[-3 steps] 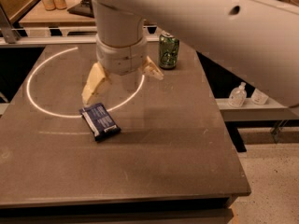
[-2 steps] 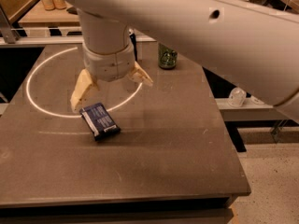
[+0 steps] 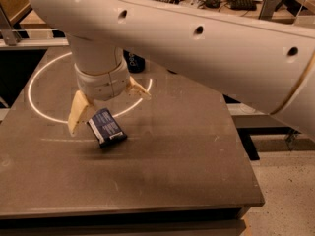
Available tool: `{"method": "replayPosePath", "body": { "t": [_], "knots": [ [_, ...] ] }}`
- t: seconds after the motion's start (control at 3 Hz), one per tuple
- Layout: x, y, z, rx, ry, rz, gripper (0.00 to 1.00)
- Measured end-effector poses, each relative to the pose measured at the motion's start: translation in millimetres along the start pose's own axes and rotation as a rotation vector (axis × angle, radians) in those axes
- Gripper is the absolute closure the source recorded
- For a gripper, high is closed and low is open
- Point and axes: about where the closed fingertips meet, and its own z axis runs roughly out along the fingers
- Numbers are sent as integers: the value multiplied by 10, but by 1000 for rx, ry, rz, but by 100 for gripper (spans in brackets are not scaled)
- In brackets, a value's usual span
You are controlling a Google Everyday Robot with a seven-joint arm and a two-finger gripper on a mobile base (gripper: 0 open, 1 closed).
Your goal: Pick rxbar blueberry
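While the snack bar (image 3: 106, 128) lay on the counter (image 3: 187, 151), the gripper (image 3: 110, 112) hung over it, fingers (image 3: 78, 113) spread open; grasping and lifting not yet done.

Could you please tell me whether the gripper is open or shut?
Open. The gripper, low over the table, has its tan fingers spread wide apart, the rxbar blueberry unclamped beside one.

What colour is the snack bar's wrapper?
Rxbar blueberry: dark navy, white print, camera view; open hand just above it.

Dark can (image 3: 135, 63) — far on table (image 3: 197, 171)
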Motion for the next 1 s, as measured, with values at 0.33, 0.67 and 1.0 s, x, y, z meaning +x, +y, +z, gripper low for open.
{"method": "replayPosePath", "body": {
  "t": [0.33,0.67,1.0],
  "knots": [
    [-202,32,232,23,19,10,0],
    [-304,57,430,-20,48,39,0],
    [-334,79,582,-37,65,27,26]
  ]
}}
